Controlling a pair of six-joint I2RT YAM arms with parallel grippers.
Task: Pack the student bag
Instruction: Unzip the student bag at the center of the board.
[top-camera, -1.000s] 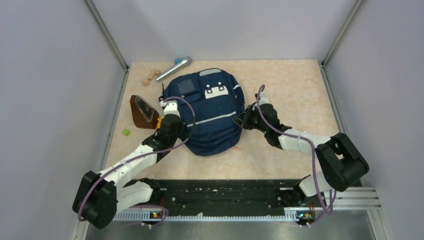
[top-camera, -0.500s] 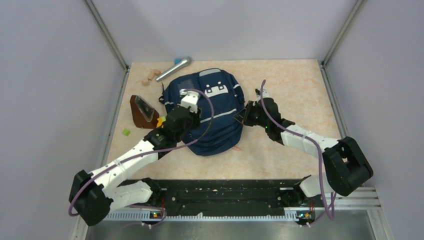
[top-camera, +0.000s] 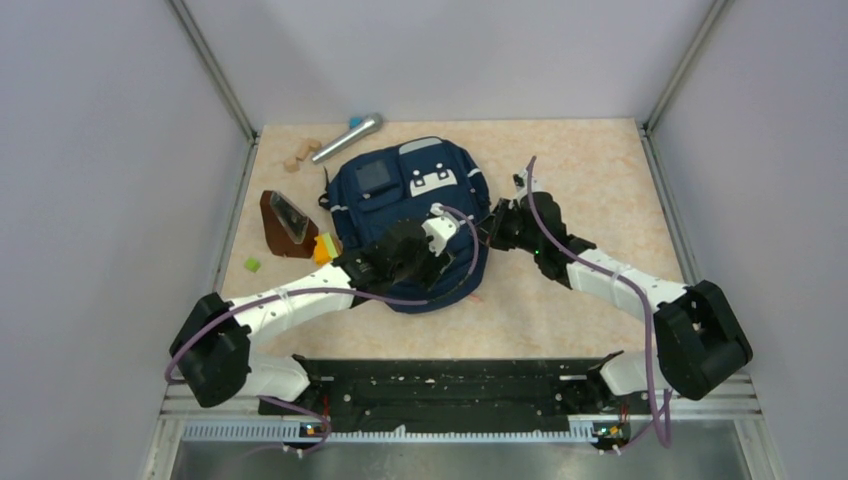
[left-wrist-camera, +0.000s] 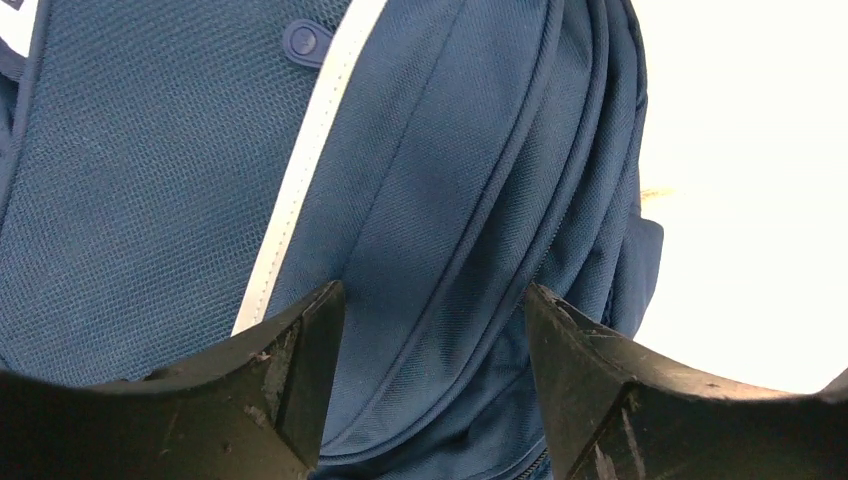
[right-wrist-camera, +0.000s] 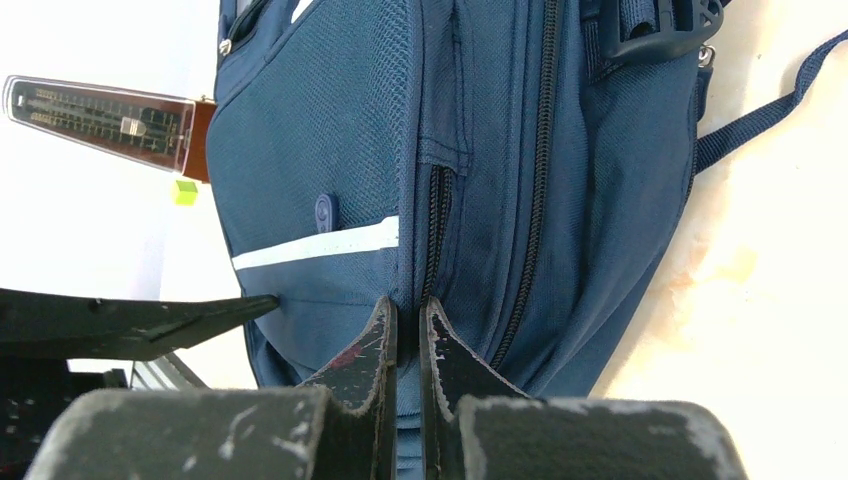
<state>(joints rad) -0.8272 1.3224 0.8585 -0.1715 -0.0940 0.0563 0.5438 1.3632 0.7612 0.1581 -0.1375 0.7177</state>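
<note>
Navy student bag (top-camera: 385, 205): left claw (left-wrist-camera: 430, 300) spread, right claw (right-wrist-camera: 408, 310) pinching it, metronome (top-camera: 285, 222) beside.

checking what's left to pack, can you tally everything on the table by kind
student bag: 1
microphone: 1
metronome: 1
pale wooden blocks: 3, though they are small and hard to separate
green cube: 1
yellow-orange block: 1
blue block: 1
total: at least 9
</note>
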